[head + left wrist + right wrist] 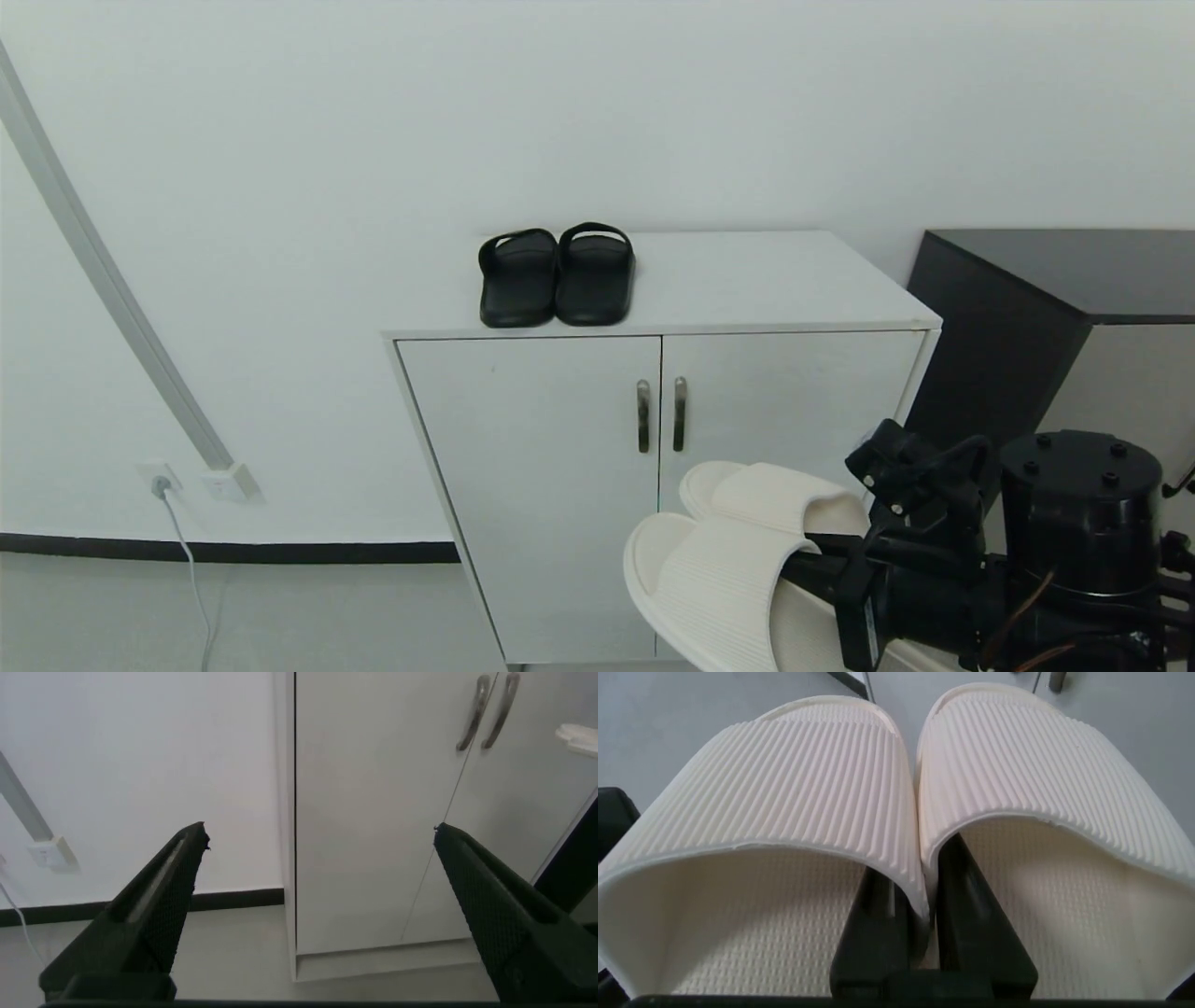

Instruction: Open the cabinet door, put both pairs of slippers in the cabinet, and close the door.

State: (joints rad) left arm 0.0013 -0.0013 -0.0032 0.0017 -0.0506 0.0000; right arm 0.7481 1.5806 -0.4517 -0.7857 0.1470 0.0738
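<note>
Nothing's been opened yet: both doors of the cabinet [523,485] are shut, so the step in hand is reckoned to be the door pull. Over on the left, the left tool [319,833] is spread wide open with nothing in it. It's pointed at the plain face of the left door, low down and near the cabinet's outer edge. The black slippers [556,275] are parked side by side on the cabinet top, toward its left end and close to the front edge, so the top shouldn't be bumped. In the middle, the two handles [643,415] are set just beside each other, one on each side of the door gap. Only one should be caught between the fingers, and the pull is best swung along the hinge arc rather than yanked straight back. Further right, the white slippers [738,551] are clamped together by their inner walls in the right tool [923,929], held low in front of the right door. They're probably best held clear so the swinging door isn't blocked.
</note>
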